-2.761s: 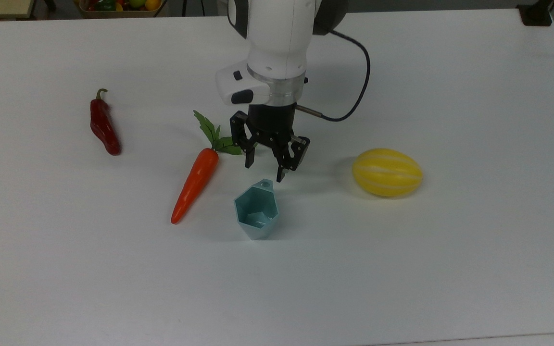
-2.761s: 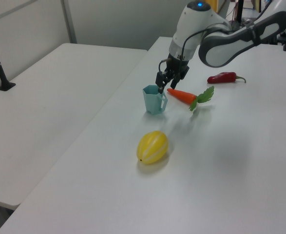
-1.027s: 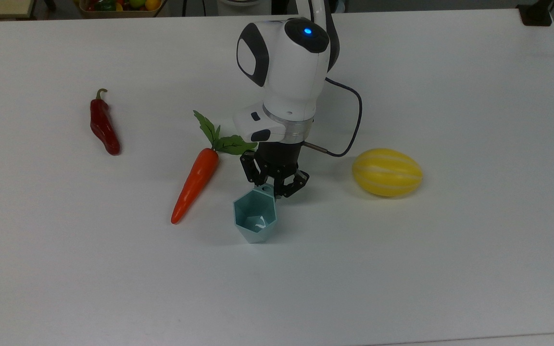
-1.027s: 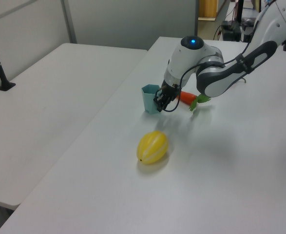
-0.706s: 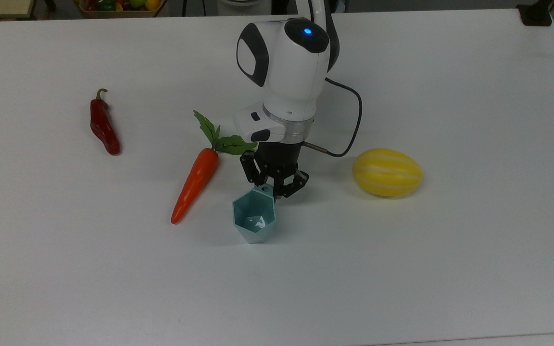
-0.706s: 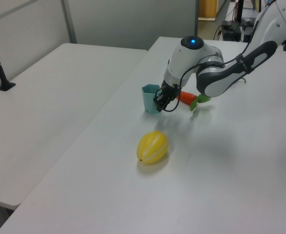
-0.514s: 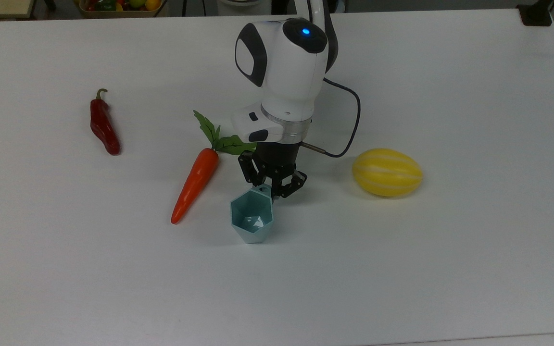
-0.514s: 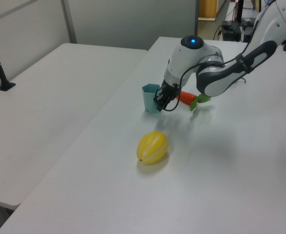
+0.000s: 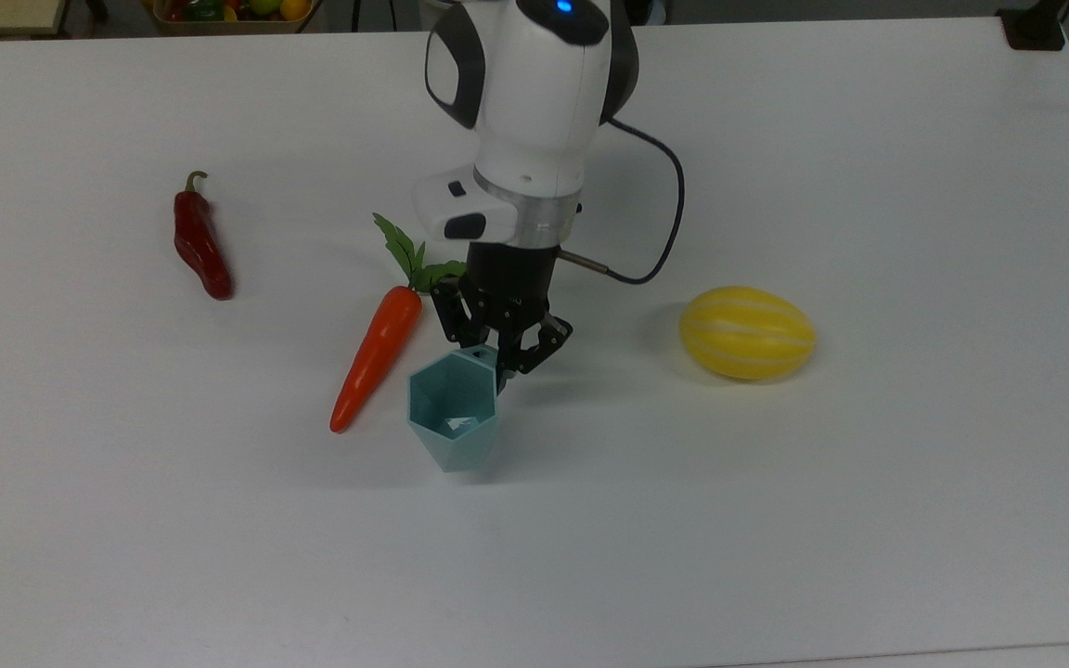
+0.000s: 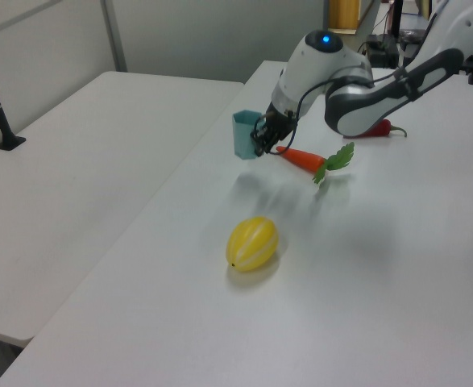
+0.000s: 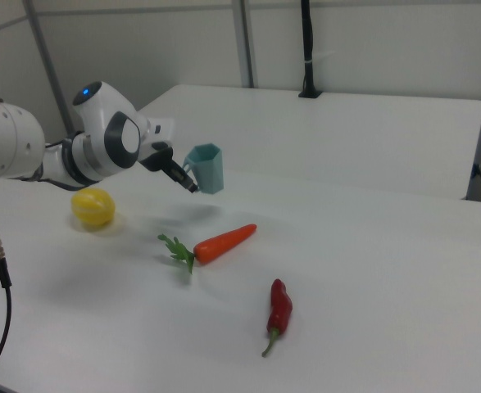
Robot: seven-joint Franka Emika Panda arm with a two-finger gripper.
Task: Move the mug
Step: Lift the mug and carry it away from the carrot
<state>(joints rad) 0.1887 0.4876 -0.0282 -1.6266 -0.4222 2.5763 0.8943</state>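
Lifted since half a second ago: the mug [image 9: 452,417] was standing on the tabletop [image 9: 869,510] then and now hangs clear of it, shifted toward the top view's left; its shadow lies apart below it in the left view. My gripper [image 9: 495,355] has risen with it.

Jaws pinched on the small tab handle at the rim, so the whole faceted body hangs off one side of the grip, on the near side in the top view. Mug [image 10: 245,134] roughly upright, mouth up, tapered base pointing down; right view shows the mug [image 11: 206,168] well above the carrot [image 11: 222,242].

Neighbours: carrot [image 9: 379,355] just beside the mug on the top view's left, long axis running diagonally, leaves by my wrist. Yellow melon [image 9: 746,332] well apart on the top view's right. Red chili pepper [image 9: 200,241] far off on the top view's left.

Judgement: carry phase. Load sits off-centre from the pinch, so the mug could swing or slip with a quick move. Open tabletop lies on the near side in the top view.
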